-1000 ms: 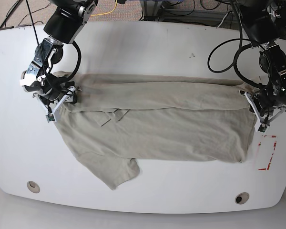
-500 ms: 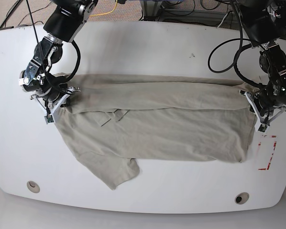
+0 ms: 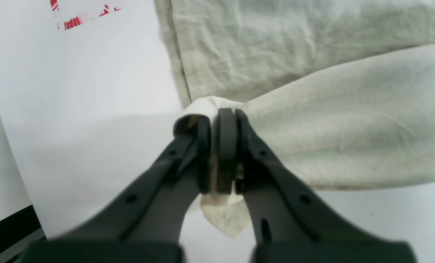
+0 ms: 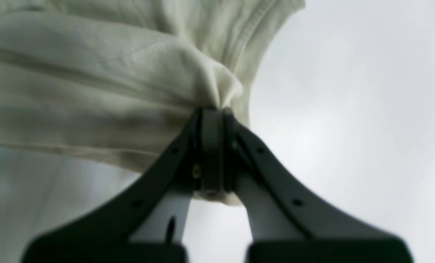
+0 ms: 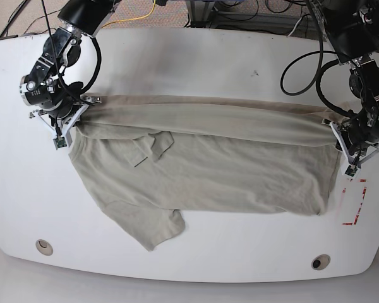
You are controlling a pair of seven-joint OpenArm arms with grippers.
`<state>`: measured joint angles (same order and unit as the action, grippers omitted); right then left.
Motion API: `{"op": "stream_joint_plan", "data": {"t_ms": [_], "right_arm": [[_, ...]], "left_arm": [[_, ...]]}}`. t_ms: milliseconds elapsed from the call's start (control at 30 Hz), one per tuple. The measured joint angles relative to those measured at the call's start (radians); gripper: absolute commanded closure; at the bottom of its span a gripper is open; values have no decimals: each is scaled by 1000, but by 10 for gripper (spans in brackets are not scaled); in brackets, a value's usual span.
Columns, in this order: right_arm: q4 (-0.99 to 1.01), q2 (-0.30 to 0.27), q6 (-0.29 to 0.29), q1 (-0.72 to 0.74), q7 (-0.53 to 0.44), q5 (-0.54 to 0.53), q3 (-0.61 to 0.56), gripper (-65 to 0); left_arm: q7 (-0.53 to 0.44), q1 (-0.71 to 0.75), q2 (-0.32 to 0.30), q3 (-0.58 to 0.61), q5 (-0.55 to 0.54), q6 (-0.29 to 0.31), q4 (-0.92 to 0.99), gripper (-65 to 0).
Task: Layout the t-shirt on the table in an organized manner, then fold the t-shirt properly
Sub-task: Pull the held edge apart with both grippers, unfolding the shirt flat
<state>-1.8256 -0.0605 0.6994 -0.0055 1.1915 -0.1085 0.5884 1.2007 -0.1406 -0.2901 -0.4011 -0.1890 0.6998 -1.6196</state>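
Base view, both arms bent low, fingers (image 5: 72, 123) pinching t-shirt (image 5: 208, 170) corners

Right gripper (image 5: 68, 124) now clamped on the t-shirt (image 5: 208, 164) at its corner, where a second ago it stood open over the cloth; carried since then toward the table's (image 5: 189, 63) far left corner. Upper fold of the shirt pulled tauter and straighter between the two grips. Left gripper (image 5: 345, 140) shifted slightly toward the right edge, cloth corner drawn along with it.
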Motion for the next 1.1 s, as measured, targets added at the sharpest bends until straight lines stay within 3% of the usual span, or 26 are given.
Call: {"op": "stream_joint_plan", "data": {"t_ms": [367, 967, 1100], "right_arm": [[-79, 51, 0, -122, 3, 0, -5, 0], [-90, 46, 0, -204, 7, -79, -2, -2], [-90, 46, 0, -207, 6, -79, -1, -2]], "left_arm": [[-1, 14, -55, 38, 0, -1, 0, 0], [-11, 68, -84, 96, 3, 0, 2, 0], [-12, 68, -85, 97, 3, 0, 9, -68]]}}
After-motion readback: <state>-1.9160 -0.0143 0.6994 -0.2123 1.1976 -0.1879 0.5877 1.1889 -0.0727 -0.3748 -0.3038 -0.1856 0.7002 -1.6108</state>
